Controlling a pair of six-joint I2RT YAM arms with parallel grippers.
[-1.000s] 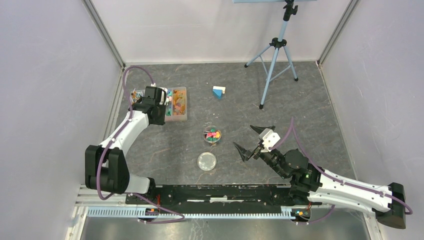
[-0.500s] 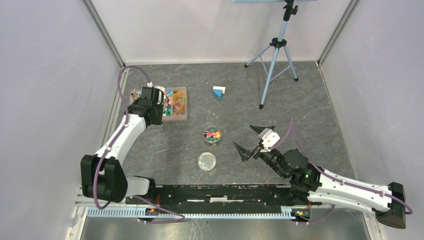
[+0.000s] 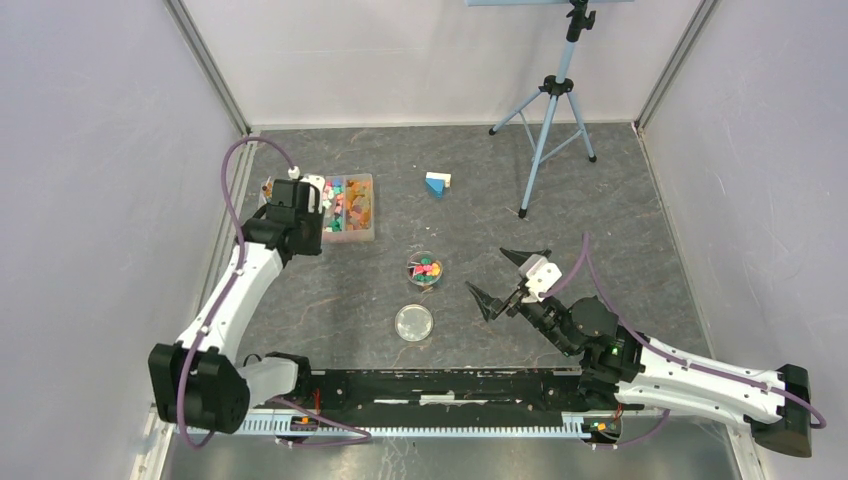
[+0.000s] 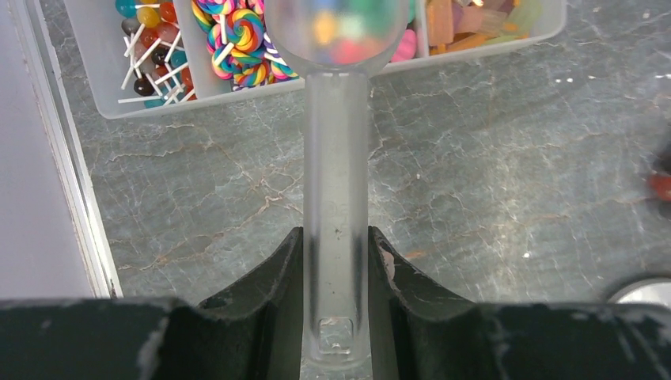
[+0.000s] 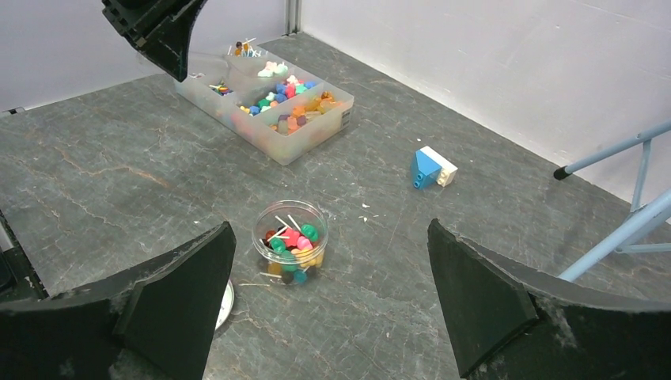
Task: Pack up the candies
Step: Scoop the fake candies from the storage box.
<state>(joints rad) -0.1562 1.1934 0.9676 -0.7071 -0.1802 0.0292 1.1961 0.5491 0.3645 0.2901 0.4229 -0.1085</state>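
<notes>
So the left end effector (image 4: 336,237) is clamped on the handle of a clear scoop (image 4: 336,150). The bowl hangs over the middle of the divided tray (image 4: 475,49) with a blurry little load of candies (image 4: 339,36) in it. More of them sit in the tray compartments, and a bunch are in the open jar (image 3: 426,270) mid-bench (image 3: 620,200), with the lid (image 3: 414,322) lying near it on the near side. The right end effector (image 3: 485,271) hovers near the jar, spread wide, holding nothing.

My guess is this is the carry from tray to jar. If so: hold the bowl level, go slow, and don't roll the wrist until the bowl is right over the jar mouth. Then tip gently, since that mouth doesn't look like a big target.

Orientation-wise, the scoop's long axis runs straight out from the fingers, bowl end pointing away at the tray. The lollipops (image 4: 154,55) in the end compartment lie with sticks every which way, and in the jar the sticks poke upward at angles
</notes>
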